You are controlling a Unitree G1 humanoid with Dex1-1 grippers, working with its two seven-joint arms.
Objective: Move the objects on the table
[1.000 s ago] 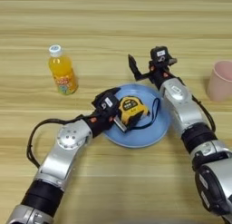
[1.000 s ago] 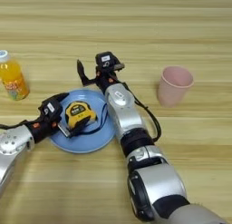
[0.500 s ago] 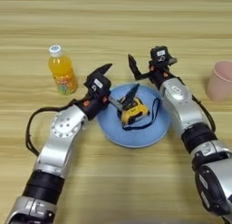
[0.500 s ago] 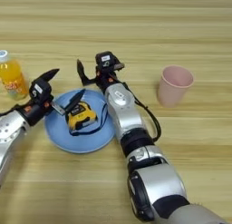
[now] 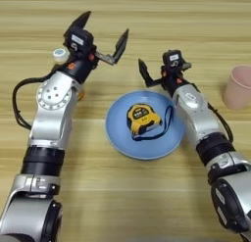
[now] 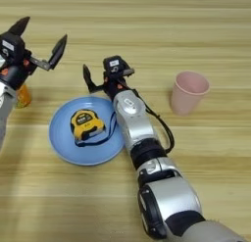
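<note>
Left eye view: the yellow-and-black tape measure lies on the light-blue plate at mid-worktop. The left gripper hovers beyond the plate's far left, fingers spread wide and empty, its arm hiding most of the orange-drink bottle.

Right eye view: the right gripper sits just past the plate's far rim; its fingers are wide apart. The pink cup stands upright, well right of the plate.

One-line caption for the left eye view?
Tape measure rests on blue plate; open left gripper above, right gripper beside.
</note>
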